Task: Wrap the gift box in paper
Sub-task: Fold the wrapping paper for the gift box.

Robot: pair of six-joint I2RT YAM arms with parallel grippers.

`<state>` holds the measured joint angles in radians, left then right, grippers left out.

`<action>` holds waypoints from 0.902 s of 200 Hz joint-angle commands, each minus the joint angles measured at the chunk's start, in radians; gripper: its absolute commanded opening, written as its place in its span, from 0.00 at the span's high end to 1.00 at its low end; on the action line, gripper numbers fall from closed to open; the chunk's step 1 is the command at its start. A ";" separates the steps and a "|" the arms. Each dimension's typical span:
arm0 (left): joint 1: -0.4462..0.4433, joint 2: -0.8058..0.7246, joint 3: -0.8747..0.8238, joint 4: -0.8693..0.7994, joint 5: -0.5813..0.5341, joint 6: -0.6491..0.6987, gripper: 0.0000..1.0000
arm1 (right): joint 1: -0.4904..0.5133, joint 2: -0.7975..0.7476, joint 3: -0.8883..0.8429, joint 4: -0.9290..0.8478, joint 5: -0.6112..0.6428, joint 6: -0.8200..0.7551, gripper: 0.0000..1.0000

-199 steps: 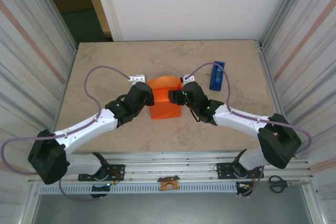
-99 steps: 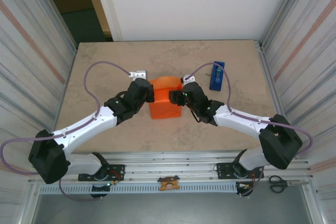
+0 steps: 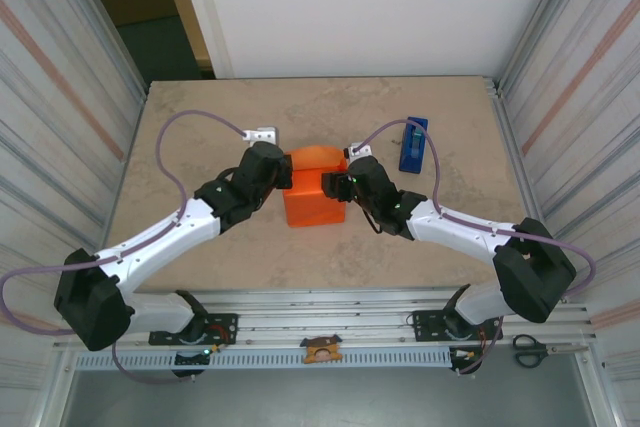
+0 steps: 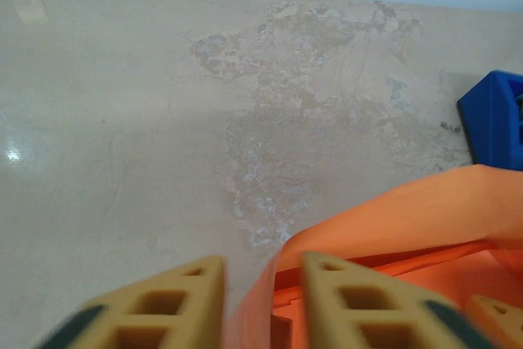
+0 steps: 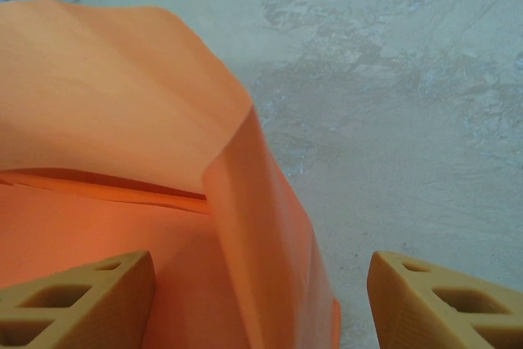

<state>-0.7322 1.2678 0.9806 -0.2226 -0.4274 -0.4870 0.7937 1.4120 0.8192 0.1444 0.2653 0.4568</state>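
The paper (image 3: 314, 193) lies folded into an orange bundle at the table's middle, with a flap arching up at its far side. The gift box is hidden under it. My left gripper (image 3: 282, 171) is at the bundle's left side. In the left wrist view its fingers (image 4: 196, 284) stand apart and the paper's upright left edge (image 4: 263, 304) runs loose between them, so the left gripper (image 4: 260, 266) is open. My right gripper (image 3: 340, 185) is at the right side. It (image 5: 260, 266) is wide open astride the folded right edge of the paper (image 5: 261, 226), one finger above the paper and one above the table.
A blue tape dispenser (image 3: 413, 144) stands on the table right of the bundle, also in the left wrist view (image 4: 494, 120). Scissors (image 3: 530, 350) lie off the table at the near right. Metal walls flank both sides of the beige tabletop (image 3: 200, 137).
The left gripper's jaws have parted, letting go of the paper's left edge, and the left wrist has shifted slightly away from me. The right arm has not moved.
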 commanded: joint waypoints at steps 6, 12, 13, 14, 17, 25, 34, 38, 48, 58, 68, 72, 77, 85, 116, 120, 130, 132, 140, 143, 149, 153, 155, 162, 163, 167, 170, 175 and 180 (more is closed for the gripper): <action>0.008 -0.025 0.038 -0.021 0.011 0.013 0.56 | 0.006 0.006 0.009 -0.080 0.013 -0.013 0.32; 0.008 -0.024 0.038 -0.023 0.014 0.013 0.55 | 0.006 0.007 0.009 -0.078 0.015 -0.012 0.32; 0.008 -0.023 0.038 -0.024 0.014 0.013 0.55 | 0.006 0.008 0.010 -0.078 0.014 -0.012 0.32; 0.007 -0.023 0.038 -0.024 0.016 0.013 0.55 | 0.006 0.008 0.010 -0.078 0.014 -0.013 0.32; 0.008 -0.022 0.037 -0.025 0.016 0.013 0.55 | 0.006 0.008 0.011 -0.077 0.013 -0.012 0.32; 0.008 -0.018 0.036 -0.030 0.020 0.010 0.54 | 0.007 0.010 0.012 -0.077 0.012 -0.013 0.32; 0.008 -0.012 0.045 -0.050 0.032 0.010 0.52 | 0.008 0.013 0.015 -0.077 0.010 -0.013 0.32; 0.008 -0.009 0.053 -0.063 0.040 0.012 0.51 | 0.007 0.014 0.016 -0.078 0.010 -0.012 0.32; 0.008 -0.001 0.070 -0.096 0.057 0.013 0.46 | 0.006 0.015 0.020 -0.080 0.007 -0.012 0.32; 0.008 0.001 0.083 -0.132 0.060 0.015 0.40 | 0.007 0.016 0.022 -0.079 0.003 -0.011 0.32; 0.007 -0.006 0.077 -0.146 0.068 0.024 0.31 | 0.006 0.019 0.026 -0.078 0.002 -0.010 0.31; 0.005 -0.012 0.069 -0.147 0.072 0.025 0.27 | 0.007 0.018 0.026 -0.080 0.002 -0.009 0.31; 0.005 -0.017 0.059 -0.146 0.079 0.027 0.23 | 0.006 0.018 0.029 -0.081 0.002 -0.008 0.31; 0.007 -0.022 0.043 -0.140 0.098 0.029 0.19 | 0.006 0.016 0.033 -0.086 -0.001 -0.005 0.31; 0.010 0.027 0.048 -0.164 0.151 0.026 0.16 | 0.000 0.019 0.050 -0.089 -0.032 0.007 0.30; 0.010 0.034 0.051 -0.168 0.151 0.023 0.16 | -0.002 0.020 0.054 -0.090 -0.037 0.008 0.30; 0.011 0.051 0.052 -0.165 0.144 0.014 0.16 | -0.005 0.023 0.064 -0.096 -0.051 0.010 0.30; 0.013 0.054 0.052 -0.163 0.143 0.013 0.16 | -0.005 0.023 0.066 -0.097 -0.054 0.011 0.30; 0.019 0.063 0.049 -0.153 0.143 0.006 0.16 | -0.008 0.025 0.074 -0.098 -0.063 0.011 0.30; 0.021 0.067 0.048 -0.149 0.146 0.003 0.16 | -0.009 0.024 0.076 -0.098 -0.066 0.011 0.30; 0.025 0.075 0.046 -0.140 0.151 0.002 0.17 | -0.011 0.024 0.082 -0.100 -0.077 0.011 0.30; 0.029 0.079 0.045 -0.136 0.152 0.002 0.17 | -0.012 0.022 0.087 -0.102 -0.083 0.011 0.30; 0.029 0.082 0.044 -0.134 0.152 0.001 0.18 | -0.013 0.021 0.089 -0.103 -0.086 0.012 0.30; 0.032 0.091 0.044 -0.137 0.148 0.002 0.19 | -0.016 0.014 0.097 -0.109 -0.095 0.012 0.30; 0.033 0.093 0.044 -0.138 0.148 0.002 0.19 | -0.017 0.013 0.099 -0.110 -0.097 0.012 0.30; 0.034 0.096 0.044 -0.141 0.145 0.001 0.20 | -0.019 0.006 0.102 -0.112 -0.105 0.013 0.30; 0.035 0.101 0.043 -0.142 0.143 0.002 0.20 | -0.022 0.001 0.105 -0.114 -0.114 0.011 0.29; 0.037 0.105 0.040 -0.144 0.144 0.001 0.21 | -0.027 -0.013 0.110 -0.121 -0.127 0.012 0.29; 0.038 0.108 0.036 -0.145 0.146 0.001 0.22 | -0.035 -0.030 0.117 -0.130 -0.142 0.014 0.28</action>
<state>-0.7055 1.3590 1.0264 -0.3557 -0.2844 -0.4755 0.7799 1.4242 0.8860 0.0570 0.1890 0.4633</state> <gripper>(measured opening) 0.800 0.709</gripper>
